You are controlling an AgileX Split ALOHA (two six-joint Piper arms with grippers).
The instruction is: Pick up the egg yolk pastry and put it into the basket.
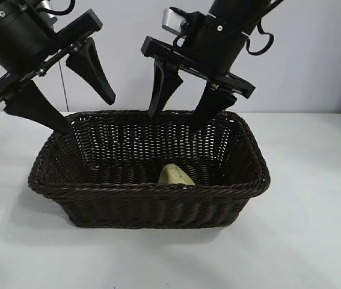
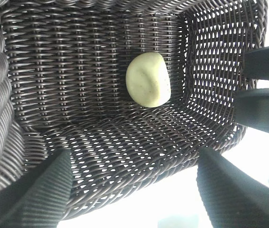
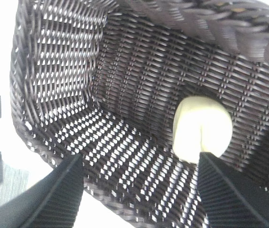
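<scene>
- The basket (image 1: 149, 198) stands on the white table (image 1: 314, 229), and everything below is placed against it.
- The egg yolk pastry (image 1: 175, 175) lies on the woven floor inside the basket, close to the front wall that faces the exterior camera, a little to the right of the middle.
- From the exterior view the front rim hides the lower part of the pastry, so whether it rests flat or leans against the wall is hard to say; in the left wrist view (image 2: 148, 79) it seems to sit near the foot of a side wall.
- The right gripper (image 1: 187, 107) hangs over the back rim of the basket, pointing steeply down, its two fingers spread apart with nothing between them.
- Its fingertips sit at about rim height, and the pastry is well below them and apart; the right wrist view shows the pastry (image 3: 203, 128) free on the floor beyond the fingers.
- The left gripper (image 1: 86, 111) is held above the basket's back left corner, also tilted down toward the inside.
- Its fingers stand wide and empty, one tip just over the corner rim, the other higher and clear of the wicker.
</scene>
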